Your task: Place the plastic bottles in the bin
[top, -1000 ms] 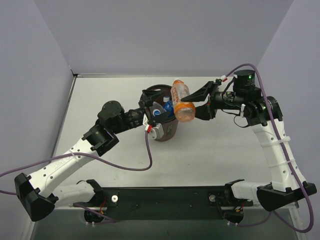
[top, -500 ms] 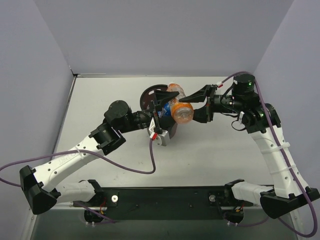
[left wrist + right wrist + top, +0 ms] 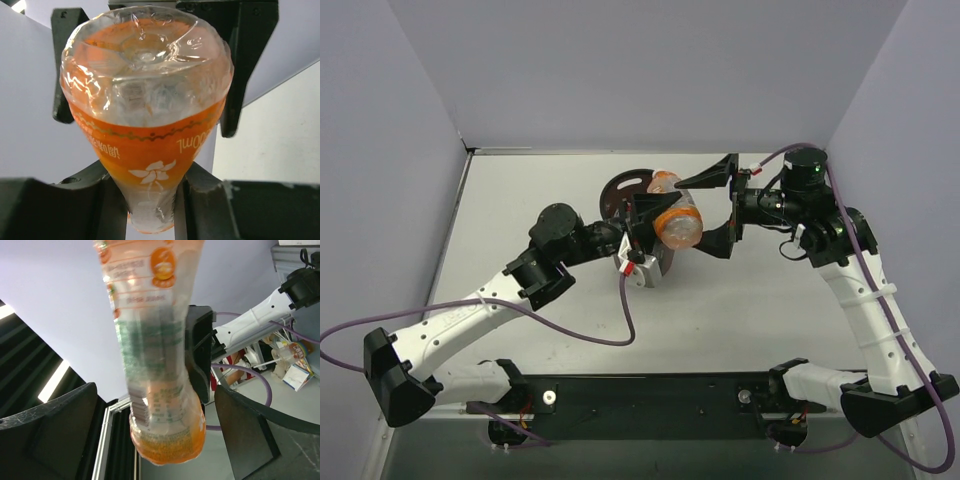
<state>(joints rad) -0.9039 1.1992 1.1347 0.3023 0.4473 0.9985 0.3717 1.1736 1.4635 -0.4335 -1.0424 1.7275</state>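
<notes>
An orange plastic bottle (image 3: 676,212) hangs tilted over the dark brown bin (image 3: 618,186), which is mostly hidden under it and my left arm. My left gripper (image 3: 642,216) is shut on the bottle's middle; in the left wrist view the clear bottom of the bottle (image 3: 147,65) faces the camera. My right gripper (image 3: 713,212) stands open round the bottle's wide bottom end, with a gap on both sides. In the right wrist view the bottle (image 3: 160,365) hangs free between the right gripper's (image 3: 152,437) spread fingers (image 3: 55,430).
The grey table (image 3: 520,200) is bounded by purple-grey walls at the back and on both sides. A black base rail (image 3: 650,400) runs along the near edge. Purple cables (image 3: 590,335) loop from both arms over the table.
The bottle moved slightly left over the bin. My left gripper has shut on its middle, and my right gripper has opened and let go of its wide end.
</notes>
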